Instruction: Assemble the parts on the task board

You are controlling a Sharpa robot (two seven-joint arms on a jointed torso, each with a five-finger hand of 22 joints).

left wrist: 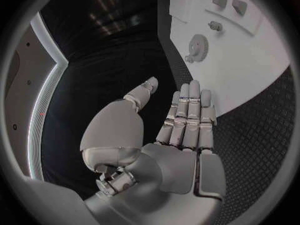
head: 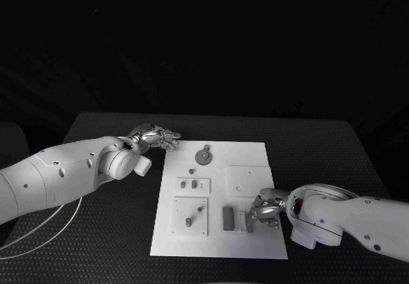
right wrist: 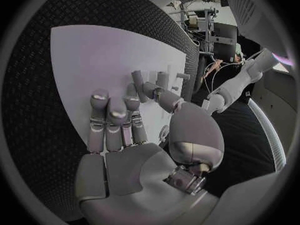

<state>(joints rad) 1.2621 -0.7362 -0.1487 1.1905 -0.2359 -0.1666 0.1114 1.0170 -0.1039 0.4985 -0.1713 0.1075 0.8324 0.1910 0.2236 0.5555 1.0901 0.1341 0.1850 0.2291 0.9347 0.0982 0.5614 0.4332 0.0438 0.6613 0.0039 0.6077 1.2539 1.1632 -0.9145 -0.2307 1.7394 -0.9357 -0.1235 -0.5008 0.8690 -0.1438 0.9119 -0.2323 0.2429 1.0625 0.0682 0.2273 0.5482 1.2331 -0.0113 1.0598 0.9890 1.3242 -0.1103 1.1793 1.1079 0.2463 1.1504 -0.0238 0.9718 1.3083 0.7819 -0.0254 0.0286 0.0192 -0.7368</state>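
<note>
The white task board (head: 256, 242) lies in the middle of the black table. A grey gear (head: 203, 156) sits at its far end, and small grey parts (head: 192, 185) stand on raised plates along its left half. A dark grey block (head: 229, 218) and a pale strip (head: 243, 222) lie near the front. My right hand (head: 266, 210) hovers over the board's right side just beside that strip, fingers bent, holding a small grey block between thumb and forefinger; upright parts (right wrist: 162, 78) stand just past its thumb. My left hand (head: 156, 137) hangs over the table by the board's far left corner, fingers straight (left wrist: 187, 117), empty.
A square white plate (head: 249, 179) sits on the board right behind my right hand. In the left wrist view the gear (left wrist: 199, 46) and board (left wrist: 256, 75) lie ahead of the fingertips. Black table (head: 102, 248) surrounds the board on all sides.
</note>
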